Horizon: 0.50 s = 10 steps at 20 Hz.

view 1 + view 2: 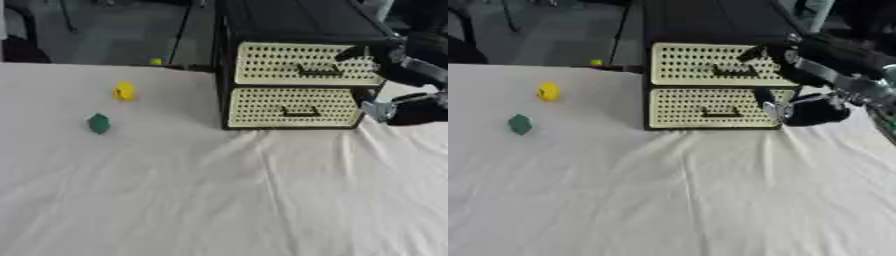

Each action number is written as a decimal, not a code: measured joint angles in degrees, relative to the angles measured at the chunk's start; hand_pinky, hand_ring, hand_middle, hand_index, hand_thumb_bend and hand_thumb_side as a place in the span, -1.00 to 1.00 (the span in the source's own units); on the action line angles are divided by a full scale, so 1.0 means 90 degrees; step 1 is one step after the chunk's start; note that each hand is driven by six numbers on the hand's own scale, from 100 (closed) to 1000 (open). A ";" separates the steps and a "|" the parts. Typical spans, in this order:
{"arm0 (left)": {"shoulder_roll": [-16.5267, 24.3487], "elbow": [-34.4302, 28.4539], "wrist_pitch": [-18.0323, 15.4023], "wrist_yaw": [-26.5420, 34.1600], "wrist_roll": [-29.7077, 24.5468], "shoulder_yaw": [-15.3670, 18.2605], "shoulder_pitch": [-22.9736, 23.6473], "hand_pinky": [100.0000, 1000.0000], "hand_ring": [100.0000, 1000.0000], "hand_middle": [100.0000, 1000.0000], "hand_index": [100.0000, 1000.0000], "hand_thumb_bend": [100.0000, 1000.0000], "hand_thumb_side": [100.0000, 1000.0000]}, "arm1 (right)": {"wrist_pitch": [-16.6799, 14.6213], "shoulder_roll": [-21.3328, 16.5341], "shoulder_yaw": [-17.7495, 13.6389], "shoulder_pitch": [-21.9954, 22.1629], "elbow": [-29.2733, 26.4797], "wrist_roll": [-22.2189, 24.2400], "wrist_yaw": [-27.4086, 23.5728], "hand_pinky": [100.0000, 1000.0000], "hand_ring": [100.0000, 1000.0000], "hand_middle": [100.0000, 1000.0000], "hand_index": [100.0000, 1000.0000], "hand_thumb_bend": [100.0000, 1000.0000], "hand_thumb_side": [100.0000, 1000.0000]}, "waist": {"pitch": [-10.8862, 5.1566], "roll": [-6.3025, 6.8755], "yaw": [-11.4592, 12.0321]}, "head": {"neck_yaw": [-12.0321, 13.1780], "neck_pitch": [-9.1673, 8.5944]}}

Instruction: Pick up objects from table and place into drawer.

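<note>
Reaching our right hand [802,107] up by the drawer unit [710,85], can't tell how its fingers sit, while the yellow thing [124,91] and green thing [99,123] lie well apart to the left.

Tablecloth [262,200]: plain white, creased. Drawer unit [297,85]: black frame and top; 2 drawer fronts, upper drawer [302,63] and lower drawer [293,106], both cream with a dense dark perforated dot pattern and black handles. Yellow object [124,91]: yellow with a small dark mark. Green object [99,123]: solid dark green. Right hand [802,111]: black with silver parts. Background: dark grey.
</note>
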 measured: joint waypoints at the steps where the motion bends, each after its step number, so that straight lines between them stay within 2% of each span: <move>1: -0.0001 0.0000 -0.0003 0.0007 -0.0010 -0.0004 -0.0013 -0.08 0.35 0.66 0.79 -0.72 0.84 | 0.0006 0.0000 0.0013 -0.0038 0.0077 -0.0006 -0.0023 -1.00 -1.00 -1.00 0.76 -1.00 -0.87 | 0.0015 -0.0004 0.0019 | -0.0019 -0.0003; 10: -0.0051 0.0000 -0.0026 0.0062 -0.0113 -0.0080 -0.0107 -0.08 0.35 0.65 0.79 -0.76 0.86 | 0.0065 0.0002 0.0070 -0.0289 0.0612 -0.0178 -0.0039 -1.00 -1.00 -1.00 0.75 -1.00 -0.88 | 0.0199 -0.0089 0.0269 | -0.0211 -0.0202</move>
